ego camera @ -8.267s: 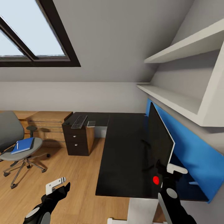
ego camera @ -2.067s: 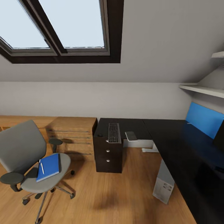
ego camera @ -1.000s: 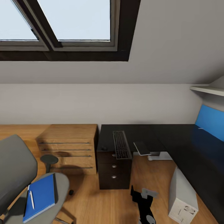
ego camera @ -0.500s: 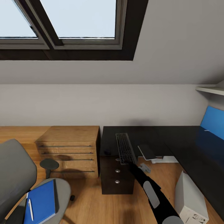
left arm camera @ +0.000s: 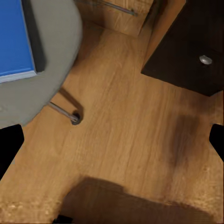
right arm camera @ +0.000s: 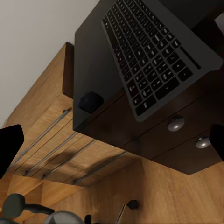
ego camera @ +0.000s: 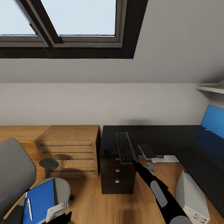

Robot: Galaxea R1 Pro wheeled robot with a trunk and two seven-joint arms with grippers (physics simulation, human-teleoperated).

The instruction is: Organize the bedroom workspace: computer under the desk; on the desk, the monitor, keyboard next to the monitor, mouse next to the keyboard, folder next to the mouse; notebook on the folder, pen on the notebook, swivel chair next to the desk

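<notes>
Mostly unreadable print on the label of the grey computer (ego camera: 190,199), which stands on the wood floor (ego camera: 90,202) beside the black desk (ego camera: 174,140). Bedroom has grey walls and a skylight (ego camera: 62,18). Keyboard (ego camera: 124,147) lies on the desk above the drawer unit (ego camera: 117,177), its end overhanging, a small dark mouse (right arm camera: 91,101) near it. Blue folder (ego camera: 39,199) with white pen (ego camera: 29,209) sits on the swivel chair (ego camera: 18,174). Right gripper (ego camera: 133,161) reaches toward the keyboard, fingers spread apart; left gripper (ego camera: 57,213) also spread, over the floor by the chair.
</notes>
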